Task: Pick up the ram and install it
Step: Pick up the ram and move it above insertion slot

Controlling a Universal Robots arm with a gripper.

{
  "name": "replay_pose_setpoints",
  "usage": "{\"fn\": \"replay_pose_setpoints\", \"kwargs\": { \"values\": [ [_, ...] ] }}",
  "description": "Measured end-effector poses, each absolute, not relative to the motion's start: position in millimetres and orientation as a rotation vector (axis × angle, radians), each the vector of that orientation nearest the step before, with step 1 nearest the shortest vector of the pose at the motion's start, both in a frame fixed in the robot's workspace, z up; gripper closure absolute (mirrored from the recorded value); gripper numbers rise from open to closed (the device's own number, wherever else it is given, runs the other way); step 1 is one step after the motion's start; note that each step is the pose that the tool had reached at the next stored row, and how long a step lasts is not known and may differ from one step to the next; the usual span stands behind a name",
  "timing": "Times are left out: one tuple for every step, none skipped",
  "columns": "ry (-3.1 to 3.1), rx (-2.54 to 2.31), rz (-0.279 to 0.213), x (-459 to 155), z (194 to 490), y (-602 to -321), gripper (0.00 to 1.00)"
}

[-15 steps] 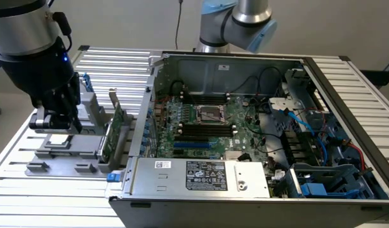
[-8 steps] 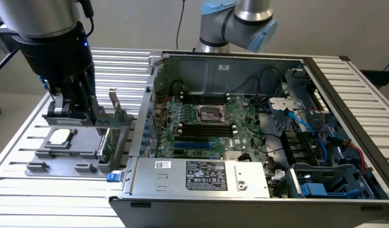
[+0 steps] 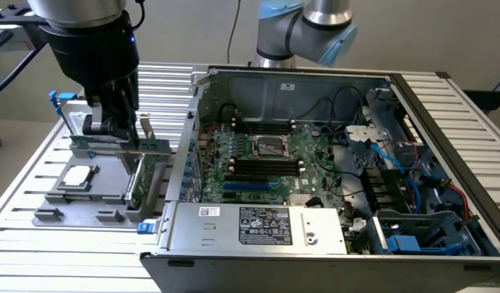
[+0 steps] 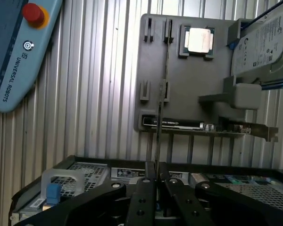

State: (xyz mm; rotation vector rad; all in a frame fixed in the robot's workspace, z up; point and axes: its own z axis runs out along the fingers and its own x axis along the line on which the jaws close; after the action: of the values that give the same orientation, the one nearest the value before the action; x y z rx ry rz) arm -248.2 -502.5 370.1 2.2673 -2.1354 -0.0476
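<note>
The ram point(image 3: 152, 146) is a thin green stick held level above the grey fixture plate point(image 3: 79, 201) at the exterior view's left. My gripper point(image 3: 111, 137) is shut on it from above. In the wrist view the ram point(image 4: 158, 127) shows edge-on as a dark thin line running out from between my closed fingers point(image 4: 144, 197), with the gripper point(image 4: 156, 181) over the fixture plate point(image 4: 188, 89). The motherboard's black slots point(image 3: 266, 165) lie inside the open computer case point(image 3: 315, 159), well to the exterior view's right of the gripper.
On the fixture plate sit a processor chip point(image 4: 198, 40), a hard drive point(image 4: 262, 44) and a wider green expansion card point(image 3: 140, 180) standing on edge. A teach pendant point(image 4: 14, 52) lies on the slatted table. A power supply point(image 3: 262, 223) fills the case's near side.
</note>
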Motion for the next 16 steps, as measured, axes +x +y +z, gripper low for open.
{"fn": "replay_pose_setpoints", "kwargs": {
  "values": [
    [-2.136,2.267,-0.048,-246,372,-501,0.86],
    [-2.136,2.267,-0.048,-243,374,-500,0.86],
    [-2.136,2.267,-0.048,-241,376,-498,0.86],
    [-2.136,2.267,-0.048,-238,377,-497,0.86],
    [-2.135,2.267,-0.048,-235,379,-495,0.86],
    [-2.135,2.267,-0.048,-233,381,-494,0.86],
    [-2.135,2.267,-0.048,-230,383,-492,0.86],
    [-2.135,2.267,-0.048,-228,385,-491,0.86],
    [-2.135,2.267,-0.048,-225,386,-489,0.86],
    [-2.136,2.267,-0.048,-223,388,-488,0.86],
    [-2.136,2.267,-0.048,-220,390,-487,0.86],
    [-2.135,2.267,-0.048,-217,392,-485,0.86],
    [-2.135,2.267,-0.048,-215,393,-484,0.86],
    [-2.135,2.267,-0.048,-212,395,-482,0.86],
    [-2.135,2.267,-0.048,-210,396,-481,0.86],
    [-2.136,2.267,-0.048,-206,397,-480,0.86]
  ]
}}
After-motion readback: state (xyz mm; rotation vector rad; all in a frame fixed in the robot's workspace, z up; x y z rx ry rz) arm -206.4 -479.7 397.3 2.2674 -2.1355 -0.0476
